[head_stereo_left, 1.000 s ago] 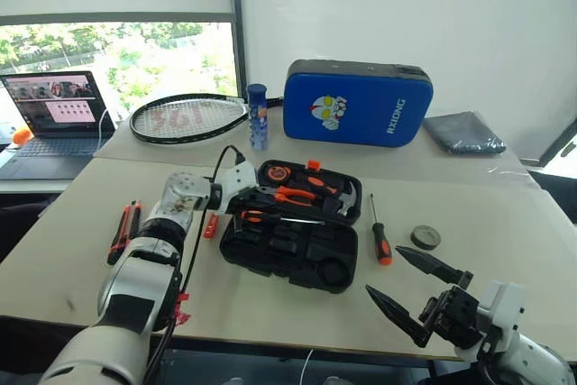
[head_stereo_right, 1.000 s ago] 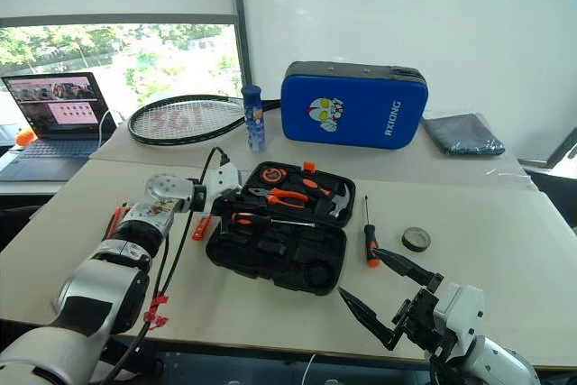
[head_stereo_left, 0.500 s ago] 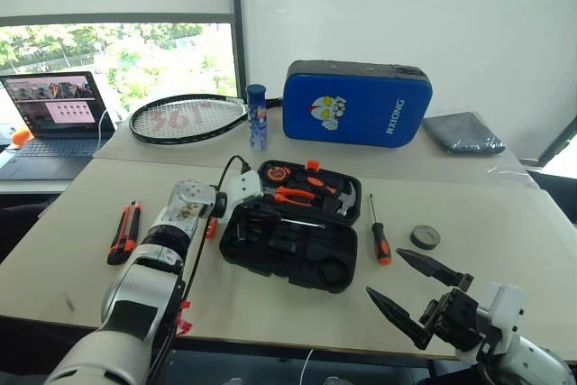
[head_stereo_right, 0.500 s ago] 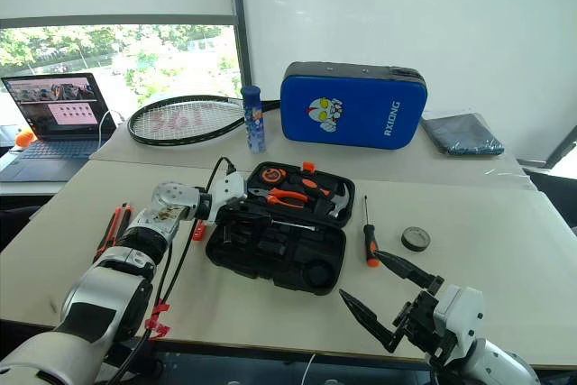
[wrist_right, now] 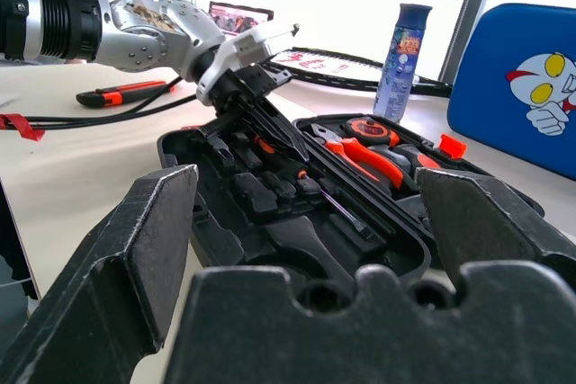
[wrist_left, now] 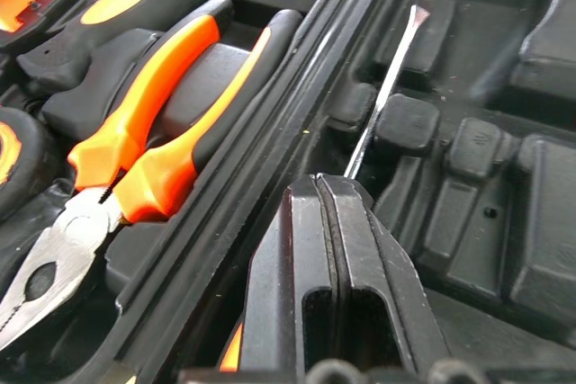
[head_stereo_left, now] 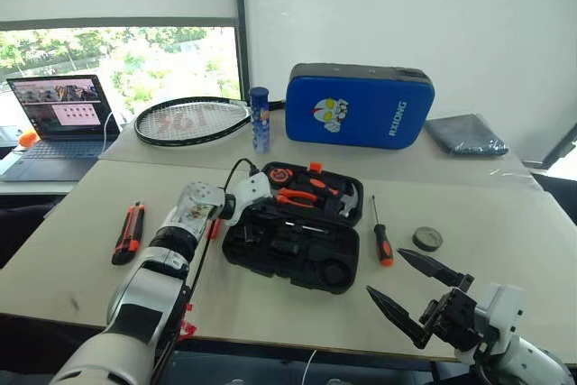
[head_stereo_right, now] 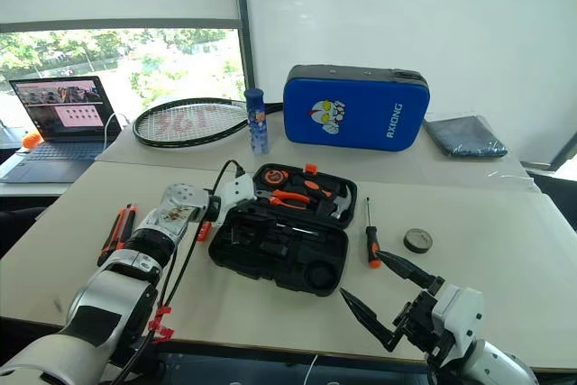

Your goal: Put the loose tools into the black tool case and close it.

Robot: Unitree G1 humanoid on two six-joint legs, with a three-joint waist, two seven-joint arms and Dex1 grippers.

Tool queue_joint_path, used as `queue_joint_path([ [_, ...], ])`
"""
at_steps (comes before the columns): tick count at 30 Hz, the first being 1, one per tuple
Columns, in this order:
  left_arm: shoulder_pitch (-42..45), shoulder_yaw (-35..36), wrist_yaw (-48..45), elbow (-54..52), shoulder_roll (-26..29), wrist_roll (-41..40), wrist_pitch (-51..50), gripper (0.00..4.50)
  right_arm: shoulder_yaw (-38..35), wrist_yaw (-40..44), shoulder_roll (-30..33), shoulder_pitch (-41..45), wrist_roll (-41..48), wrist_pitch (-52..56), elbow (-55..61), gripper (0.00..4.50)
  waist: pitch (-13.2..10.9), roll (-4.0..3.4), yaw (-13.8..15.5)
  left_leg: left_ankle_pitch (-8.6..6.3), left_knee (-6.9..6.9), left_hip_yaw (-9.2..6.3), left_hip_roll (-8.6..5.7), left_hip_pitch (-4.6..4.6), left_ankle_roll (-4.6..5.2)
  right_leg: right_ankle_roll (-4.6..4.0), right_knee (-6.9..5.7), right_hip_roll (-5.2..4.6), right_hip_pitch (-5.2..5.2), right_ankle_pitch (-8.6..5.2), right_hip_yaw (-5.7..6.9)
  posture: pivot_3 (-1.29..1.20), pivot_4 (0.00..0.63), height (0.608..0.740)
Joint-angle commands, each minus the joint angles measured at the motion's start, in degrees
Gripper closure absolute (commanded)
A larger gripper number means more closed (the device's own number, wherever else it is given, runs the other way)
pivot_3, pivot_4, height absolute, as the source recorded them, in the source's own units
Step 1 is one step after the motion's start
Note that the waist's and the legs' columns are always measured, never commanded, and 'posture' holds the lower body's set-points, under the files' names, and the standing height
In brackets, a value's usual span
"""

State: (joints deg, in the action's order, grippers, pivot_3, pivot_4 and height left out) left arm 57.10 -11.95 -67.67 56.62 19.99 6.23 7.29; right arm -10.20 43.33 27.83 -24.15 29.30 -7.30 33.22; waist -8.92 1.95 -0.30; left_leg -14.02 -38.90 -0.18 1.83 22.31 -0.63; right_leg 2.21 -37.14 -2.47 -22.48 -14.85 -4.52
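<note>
Pressed together, the empty fingers of the left gripper [wrist_left: 335,222] are right over the orange-handled screwdriver [wrist_left: 382,96], which rests in the front half of the black tool case [head_stereo_left: 297,259], its thin shaft lying across the moulded slots close to the hinge line. Farther left on the table [head_stereo_left: 81,268], well apart from the case, the orange-and-black utility knife [head_stereo_left: 127,232] lies flat. The case sits open in the middle of the table, and its far half holds orange-handled pliers [wrist_left: 144,141], a hammer [head_stereo_left: 345,199] and a round tape measure [head_stereo_left: 279,173]. Just right of the case lies a second screwdriver [head_stereo_left: 380,233] with an orange-and-black handle, its tip pointing away from the robot, and a little farther right sits the small black tape roll [head_stereo_left: 426,239]. At the near right edge the right gripper [head_stereo_left: 416,290] hangs above the table with its two black fingers spread wide, holding nothing.
</note>
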Motion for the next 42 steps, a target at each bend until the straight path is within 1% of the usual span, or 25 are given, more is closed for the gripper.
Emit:
queue_joint_path([
  [1, -2.78, -0.5, -0.84, -1.62, -0.1, -0.34, 0.6, 4.44, -1.87, -0.93, -0.3, -0.24, 0.56, -0.31, 1.16, 0.0, 0.0, 0.0, 0.0, -0.02, 0.01, 0.0, 0.0, -0.16, 0.02, 0.23, 0.03, 0.0, 0.18, -0.14, 0.01, 0.0, 0.15, 0.74],
  [3, -3.48, 2.26, -2.44, -4.22, 1.49, -3.49, 2.11, 4.44, -3.38, -0.9, 0.08, -1.28, 2.24, 0.57, 1.17, 0.0, 0.0, 0.0, -0.21, -0.02, 0.01, 0.01, 0.01, -0.19, 0.02, 0.29, 0.03, 0.0, 0.2, -0.18, 0.0, 0.0, 0.15, 0.74],
  [5, -4.75, 6.0, -5.45, -7.72, 3.59, -8.32, 2.41, 4.44, -5.19, -0.38, 0.61, -3.09, 3.95, 1.29, 1.25, 0.0, 0.0, 0.0, -0.41, -0.02, 0.03, 0.01, 0.03, -0.16, 0.02, 0.25, 0.01, 0.01, 0.14, -0.16, -0.01, 0.0, 0.15, 0.74],
  [6, -5.66, 7.52, -7.37, -9.6, 4.87, -10.54, 2.13, 4.2, -6.28, -0.22, 0.68, -4.0, 4.08, 1.08, 1.05, 0.0, 0.0, -0.01, -0.59, -0.02, 0.06, 0.0, 0.03, -0.11, 0.02, 0.0, 0.01, 0.01, 0.08, -0.01, -0.01, 0.0, 0.15, 0.74],
  [7, -6.55, 8.94, -8.55, -11.0, 5.76, -12.42, 2.66, 3.93, -7.12, -0.06, 0.62, -4.78, 4.24, 0.92, 0.85, 0.0, -0.01, 0.0, -0.73, -0.02, 0.09, 0.01, 0.04, -0.07, 0.02, -0.07, 0.01, 0.01, 0.01, 0.02, -0.02, 0.0, 0.15, 0.74],
  [8, -7.68, 10.78, -9.9, -12.65, 6.89, -14.8, 1.99, 3.8, -8.14, 0.23, 0.61, -5.84, 4.29, 0.7, 0.63, 0.0, -0.01, 0.0, -0.79, -0.02, 0.12, 0.01, 0.06, 0.02, 0.02, -0.1, -0.02, 0.02, -0.11, 0.02, -0.02, 0.0, 0.15, 0.74],
  [11, -13.3, 15.32, -13.81, -18.15, 11.88, -20.04, 2.29, 2.57, -11.5, 0.61, -0.27, -9.96, 3.8, -0.56, -0.23, 0.0, -0.01, -0.01, -0.97, -0.02, 0.15, 0.02, 0.1, 0.12, 0.02, -0.14, -0.06, 0.03, -0.29, 0.02, -0.04, 0.0, 0.15, 0.74],
  [12, -15.86, 16.32, -14.86, -20.1, 13.69, -20.93, 2.85, 2.29, -12.39, 0.83, -0.78, -11.47, 3.21, -1.31, -0.69, 0.0, 0.0, -0.03, -1.02, -0.02, 0.15, 0.02, 0.09, 0.11, 0.02, -0.13, -0.07, 0.02, -0.28, 0.02, -0.04, 0.0, 0.15, 0.74],
  [14, -21.64, 18.53, -18.69, -24.04, 17.17, -24.28, 1.93, 1.5, -13.72, 1.31, -2.02, -14.49, 2.33, -2.67, -1.46, 0.0, 0.02, -0.06, -1.03, -0.03, 0.24, 0.06, 0.1, 0.0, 0.03, -0.17, -0.06, 0.01, -0.22, -0.01, -0.08, 0.0, 0.15, 0.74],
  [15, -24.42, 19.28, -20.53, -25.42, 19.17, -25.43, 0.86, 1.23, -14.21, 1.0, -2.72, -15.85, 1.44, -3.26, -1.91, 0.0, 0.02, -0.07, -0.98, -0.03, 0.27, 0.08, 0.11, -0.04, 0.03, -0.18, -0.05, 0.0, -0.21, -0.02, -0.09, 0.0, 0.15, 0.74],
  [16, -27.12, 20.37, -21.32, -26.28, 20.97, -26.31, 0.33, 0.86, -14.56, 0.68, -3.58, -17.1, 0.49, -3.95, -2.49, 0.0, 0.01, -0.08, -0.92, -0.03, 0.28, 0.09, 0.13, -0.05, 0.03, -0.19, -0.05, 0.0, -0.21, -0.03, -0.09, 0.0, 0.15, 0.74],
  [18, -30.93, 22.54, -21.14, -27.39, 23.45, -28.17, -2.18, 0.24, -15.41, -2.1, -5.15, -19.01, -3.36, -4.06, -3.63, 0.0, 0.01, -0.08, -0.79, -0.03, 0.28, 0.11, 0.14, -0.07, 0.03, -0.2, -0.05, -0.01, -0.18, -0.03, -0.09, 0.0, 0.15, 0.74],
  [19, -32.34, 23.39, -21.12, -27.51, 24.28, -28.55, -1.82, 0.03, -15.45, -3.22, -5.55, -19.54, -4.36, -3.17, -3.89, 0.0, 0.0, -0.07, -0.66, -0.03, 0.28, 0.12, 0.17, -0.08, 0.03, -0.21, -0.04, -0.01, -0.2, -0.08, -0.08, 0.0, 0.15, 0.74],
  [21, -34.36, 25.0, -20.54, -27.51, 25.42, -29.43, -1.79, 0.03, -15.0, -4.06, -5.86, -19.55, -4.96, -2.3, -3.82, 0.0, -0.01, -0.07, -0.3, -0.02, 0.21, 0.1, 0.2, -0.06, 0.01, 0.05, -0.04, -0.03, -0.21, -0.24, -0.02, 0.0, 0.15, 0.74],
  [24, -35.76, 26.07, -19.88, -30.12, 25.35, -31.03, -3.16, 0.03, -14.35, -5.75, -4.85, -17.5, -4.49, 0.7, -2.19, 0.0, -0.01, -0.08, -0.17, 0.0, 0.16, 0.12, 0.21, -0.12, -0.01, 0.09, -0.04, -0.07, -0.13, -0.29, -0.02, 0.0, 0.15, 0.74],
  [27, -36.72, 25.88, -19.42, -35.39, 24.45, -33.23, -5.73, 0.03, -14.09, -10.57, -1.45, -10.47, -1.41, 10.2, 2.08, 0.0, -0.01, -0.08, -0.43, 0.0, 0.15, 0.17, 0.24, -0.19, -0.01, 0.08, -0.04, -0.07, -0.06, -0.27, -0.07, 0.0, 0.15, 0.74],
  [31, -37.77, 25.02, -18.56, -41.82, 24.46, -35.86, -11.14, 0.03, -12.31, -18.91, 7.05, 3.48, 3.23, 31.34, 4.65, 0.0, -0.01, -0.08, -1.28, 0.0, 0.2, 0.21, 0.25, -0.22, -0.01, -0.25, -0.11, 0.04, -0.11, -0.08, -0.16, 0.0, 0.15, 0.74],
  [33, -38.1, 24.58, -17.62, -43.51, 24.09, -35.96, -12.07, 0.03, -9.72, -21.61, 12.43, 13.07, 7.16, 44.8, 2.73, 0.0, -0.02, -0.09, -1.64, 0.0, 0.21, 0.2, 0.24, -0.17, -0.01, -0.31, -0.12, 0.05, -0.18, -0.06, -0.17, 0.0, 0.15, 0.74],
  [34, -38.56, 24.14, -17.6, -44.35, 23.89, -35.98, -12.49, 0.03, -7.25, -23.16, 14.53, 19.87, 8.22, 52.57, -0.07, 0.0, -0.02, -0.09, -1.88, 0.0, 0.21, 0.19, 0.23, -0.17, -0.01, -0.31, -0.12, 0.06, -0.18, -0.06, -0.17, 0.0, 0.15, 0.74],
  [35, -38.9, 23.82, -17.6, -44.94, 23.75, -35.97, -12.72, 0.03, -5.6, -24.41, 15.79, 24.6, 9.07, 58.14, -2.03, 0.0, -0.03, -0.08, -1.96, 0.0, 0.23, 0.18, 0.23, -0.19, -0.01, -0.32, -0.11, 0.06, -0.17, -0.06, -0.17, 0.0, 0.15, 0.74],
  [38, -39.5, 23.58, -16.83, -46.2, 23.05, -36.27, -12.75, 0.03, 0.37, -26.51, 17.17, 36.62, 7.81, 69.47, -8.27, 0.0, -0.04, -0.06, -1.69, 0.0, 0.32, 0.14, 0.2, -0.06, 0.0, -0.34, -0.06, 0.06, -0.28, -0.07, -0.15, 0.0, 0.15, 0.74],
  [42, -40.41, 23.59, -16.3, -47.33, 22.52, -36.46, -11.84, 0.03, 8.42, -26.75, 15.13, 49.94, 5.05, 77.02, -16.85, 0.0, -0.04, -0.07, -1.72, 0.0, 0.33, 0.1, 0.13, 0.64, 0.03, -0.32, -0.07, 0.01, -0.99, -0.06, -0.13, 0.0, 0.15, 0.74],
])
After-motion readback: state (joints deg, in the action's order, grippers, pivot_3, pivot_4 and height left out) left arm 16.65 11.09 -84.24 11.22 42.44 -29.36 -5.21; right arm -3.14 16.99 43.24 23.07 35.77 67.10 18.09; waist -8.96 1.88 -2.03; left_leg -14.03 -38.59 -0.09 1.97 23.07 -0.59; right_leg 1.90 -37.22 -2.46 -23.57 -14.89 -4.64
